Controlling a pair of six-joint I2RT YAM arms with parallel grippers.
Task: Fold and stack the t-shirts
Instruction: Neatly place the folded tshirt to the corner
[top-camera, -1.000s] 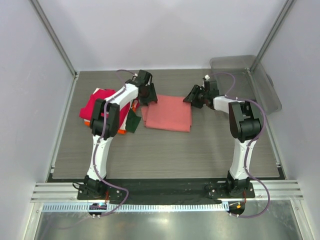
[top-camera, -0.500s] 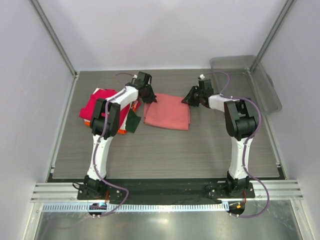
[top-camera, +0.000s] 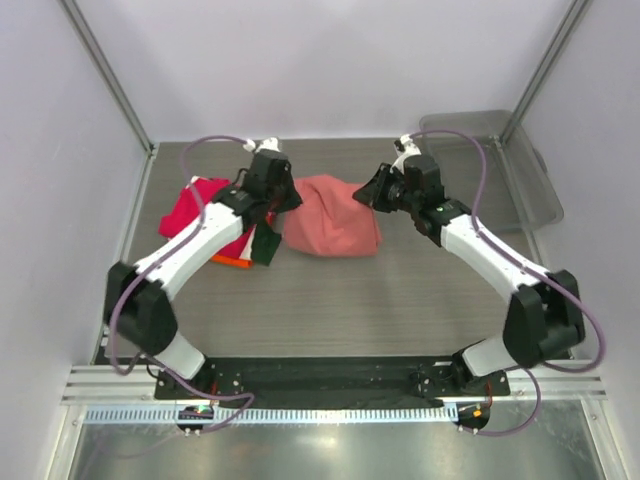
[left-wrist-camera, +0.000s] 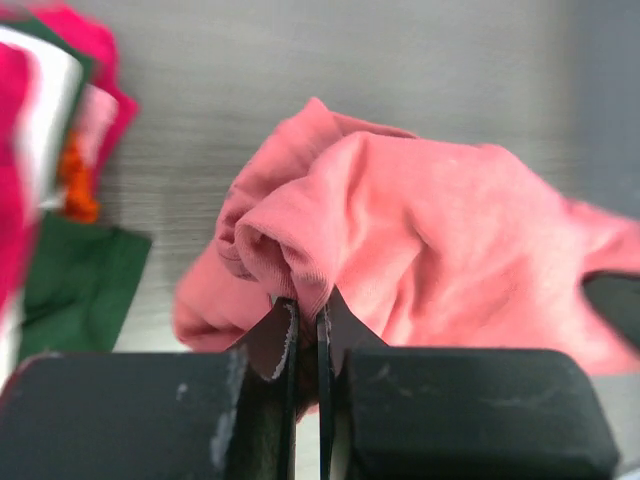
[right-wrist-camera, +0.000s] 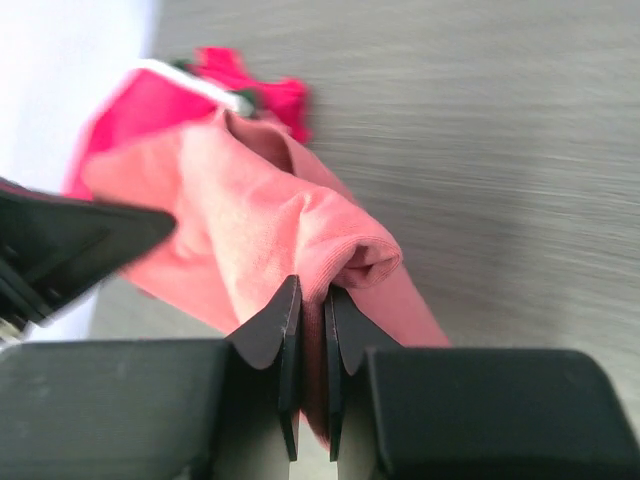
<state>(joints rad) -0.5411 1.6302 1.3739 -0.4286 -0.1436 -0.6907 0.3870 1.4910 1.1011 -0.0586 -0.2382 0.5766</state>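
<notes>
Both sets of fingers are pinched onto one soft salmon-pink cotton t-shirt (top-camera: 335, 215), which sits near the middle of the grey wood-grain worktop (top-camera: 350, 300), toward its far side. My left fingers (left-wrist-camera: 288, 325) are closed almost completely, with a bunched fold of the pink cloth caught between them at the shirt's far left corner. My right fingers (right-wrist-camera: 288, 310) are nearly shut as well, clamped on a rolled edge of the same shirt at its far right corner. From above, the cloth humps up between the two grips in a rumpled mound, and its near edge seems to rest on the worktop. To the left of it lies a loose pile of other shirts: a magenta-red t-shirt (top-camera: 195, 205) on top, a strip of an orange t-shirt (top-camera: 232, 262) showing at the pile's near edge, and a dark green t-shirt (top-camera: 265, 243) on the pile's right side, just beside the pink one. A clear grey plastic bin (top-camera: 500, 150) stands at the far right corner, apart from the shirts.
</notes>
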